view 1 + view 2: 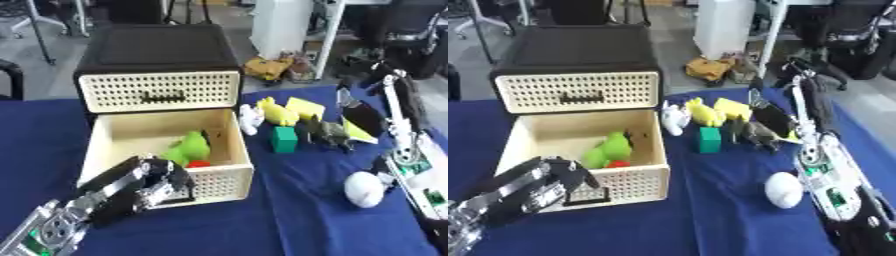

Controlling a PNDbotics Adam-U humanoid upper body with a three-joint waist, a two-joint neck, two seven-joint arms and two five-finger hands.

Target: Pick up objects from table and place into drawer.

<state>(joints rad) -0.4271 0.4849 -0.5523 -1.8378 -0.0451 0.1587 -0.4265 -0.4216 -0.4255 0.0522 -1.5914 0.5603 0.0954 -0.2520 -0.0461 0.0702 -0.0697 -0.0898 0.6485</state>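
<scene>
Two toys, one green (189,148) and one red (198,163), sit in the open drawer (122,134) at centre left. Left hand (162,182) at lower left, fingers curled on the drawer's front panel. Right hand (360,116) at centre right; its fingers are open. Beside it: green block (283,139), yellow toys (278,112), dark animal figure (329,133), white ball (363,189) lower right.

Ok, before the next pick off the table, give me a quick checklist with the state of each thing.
1. Drawer pulled out: ok.
2. Room inside beside the green toy and red piece: ok.
3. Left hand clear of the drawer: not ok, it sits at the front panel.
4. Right hand near the yellow wedge: ok.
5. Right hand holding anything: no.
6. Green block and white ball unobstructed: ok.
</scene>
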